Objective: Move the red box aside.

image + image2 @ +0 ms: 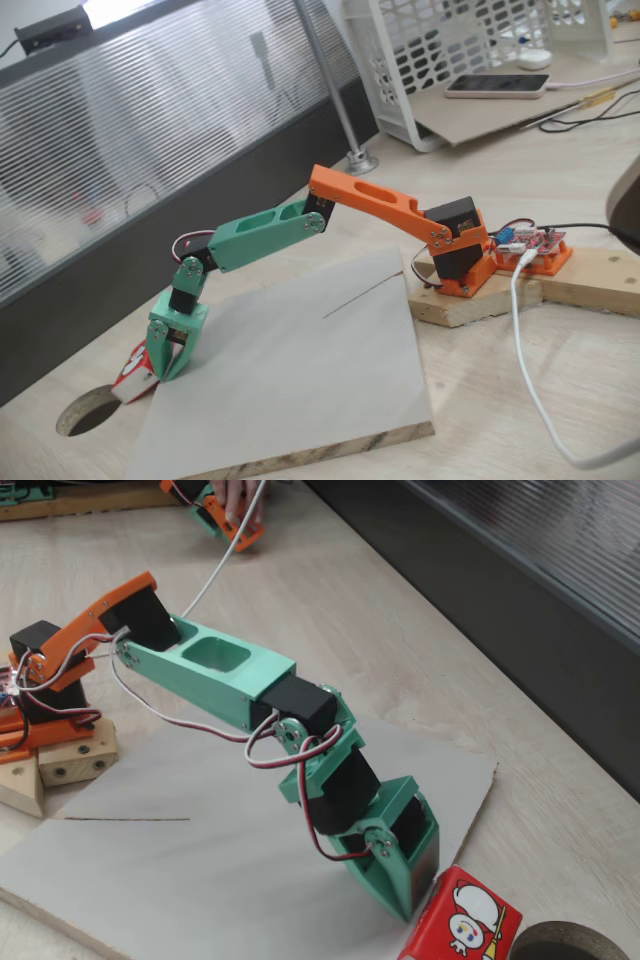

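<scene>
1. While the arm stretches out low, its green claw [165, 368] points down at the grey board's [300, 380] edge.
2. At the claw's 8 o'clock in a fixed view, the red box [133, 378] lies tilted, touching the fingers; they do not grip it.
3. Just beside the box, at its 4 o'clock in another fixed view, a round hole [570, 946] opens in the counter [350, 610].
</scene>
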Controlling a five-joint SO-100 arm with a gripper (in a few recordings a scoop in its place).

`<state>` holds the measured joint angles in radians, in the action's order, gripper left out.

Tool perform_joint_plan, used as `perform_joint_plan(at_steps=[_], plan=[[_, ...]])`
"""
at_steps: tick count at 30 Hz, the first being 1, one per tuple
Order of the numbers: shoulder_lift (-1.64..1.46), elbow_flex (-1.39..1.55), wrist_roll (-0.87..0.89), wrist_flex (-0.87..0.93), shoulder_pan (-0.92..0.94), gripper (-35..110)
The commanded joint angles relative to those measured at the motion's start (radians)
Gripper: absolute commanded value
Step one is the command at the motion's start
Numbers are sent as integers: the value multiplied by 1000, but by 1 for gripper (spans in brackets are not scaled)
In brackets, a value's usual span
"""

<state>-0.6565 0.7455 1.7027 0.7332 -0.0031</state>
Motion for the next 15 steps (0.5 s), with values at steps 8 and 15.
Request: perform_joint_plan(at_steps=[8,15], plan=[[-20,-8,21,-459,-11,4],[-20,5,23,-508,-12,4]])
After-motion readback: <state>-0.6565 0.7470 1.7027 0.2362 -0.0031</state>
